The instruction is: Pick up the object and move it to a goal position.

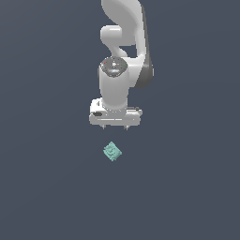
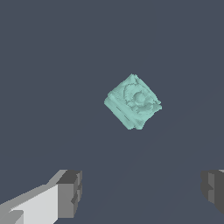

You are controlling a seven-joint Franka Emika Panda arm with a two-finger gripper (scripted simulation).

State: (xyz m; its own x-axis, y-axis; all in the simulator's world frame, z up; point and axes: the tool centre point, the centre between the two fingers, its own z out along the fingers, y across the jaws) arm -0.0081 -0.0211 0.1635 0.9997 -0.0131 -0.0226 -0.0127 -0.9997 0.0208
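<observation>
- While the white arm (image 1: 123, 51) hangs down from the top of the exterior view, its hand (image 1: 115, 127) points at the dark grey-blue surface (image 1: 47, 187) with its two short fingertips spread wide and nothing between them.
- In the wrist view the hand (image 2: 140, 192) shows the same: one grey finger pad (image 2: 70, 192) with its white backing sits at one edge and the other grey pad (image 2: 214, 190) at the opposite edge, with bare surface (image 2: 43, 65) in the broad gap between them.
- The object (image 1: 112, 152), a small teal-green blocky thing, lies on the surface just below the hand in the exterior view, slightly towards that view's left of the fingertips, and it is apart from both fingers.
- It sits turned on the diagonal, so that its corners rather than its sides face the hand.
- The wrist view gives the object (image 2: 133, 102) more closely: its surface is lumpy, with a round swirl-like relief mark on the upper face and ridged, notched sides.
- That relief is the only marking on it; no letters, brand or label can be read on the object, the hand or the arm.
- On the arm's joint cap (image 1: 113, 65) above the hand there are tiny red and green dots, too small to read as anything more.
- The surface is one flat, even colour all round the object in both views.
</observation>
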